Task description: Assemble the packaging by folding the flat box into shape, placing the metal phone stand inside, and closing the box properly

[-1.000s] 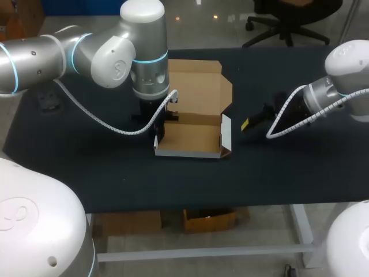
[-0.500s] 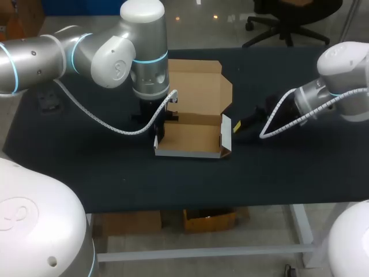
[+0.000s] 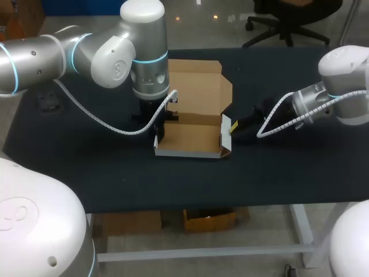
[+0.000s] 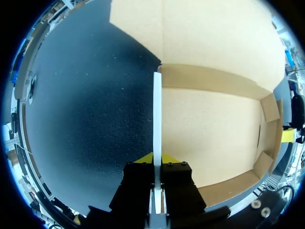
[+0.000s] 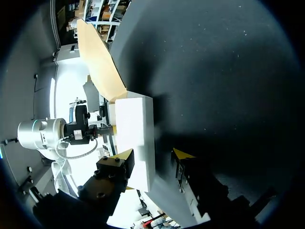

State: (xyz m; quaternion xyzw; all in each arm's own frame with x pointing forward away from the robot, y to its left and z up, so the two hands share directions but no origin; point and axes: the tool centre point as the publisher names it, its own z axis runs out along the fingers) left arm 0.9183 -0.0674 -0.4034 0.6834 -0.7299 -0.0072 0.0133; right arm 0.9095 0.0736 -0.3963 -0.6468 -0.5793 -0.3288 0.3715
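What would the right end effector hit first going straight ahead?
The cardboard box's white side wall, right ahead of the right end effector, probably against one open finger; depth is unclear.

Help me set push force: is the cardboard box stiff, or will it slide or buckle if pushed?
Probably light: the box is thin, empty cardboard. Its side wall looks sheet-thin, so likely flexes. The left gripper pinching it should limit sliding.

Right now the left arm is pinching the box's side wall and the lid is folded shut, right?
Not quite. The left gripper does pinch the side wall, but the lid is folded back open, not shut; the head view shows it.
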